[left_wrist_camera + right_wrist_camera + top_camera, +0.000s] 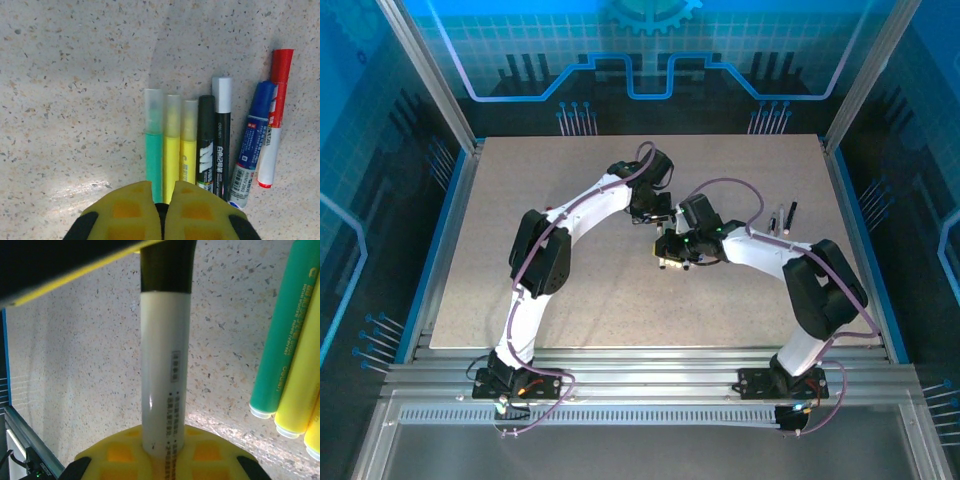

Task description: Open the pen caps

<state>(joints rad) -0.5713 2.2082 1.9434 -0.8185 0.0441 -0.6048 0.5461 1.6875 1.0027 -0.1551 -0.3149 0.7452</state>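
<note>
- The white pen [165,370], a smooth glossy cylinder with fine print, is held above the middle of the speckled stone-look table [75,365]. Its long axis runs near to far, with the matte black cap [167,265] at the far end.
- The right claw [162,457] is clamped round the barrel.
- The left claw [162,215], jaws almost together, pinches the cap.
- Below it, a green highlighter [154,150] lies parallel with other capped markers.

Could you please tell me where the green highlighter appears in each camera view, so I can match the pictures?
Top view: too small or hidden to pick out.
Left wrist view: the green highlighter is the leftmost of the pens, near centre.
Right wrist view: the green highlighter slants along the right edge.
Shared landmark: the yellow highlighter lying right beside it.
</note>
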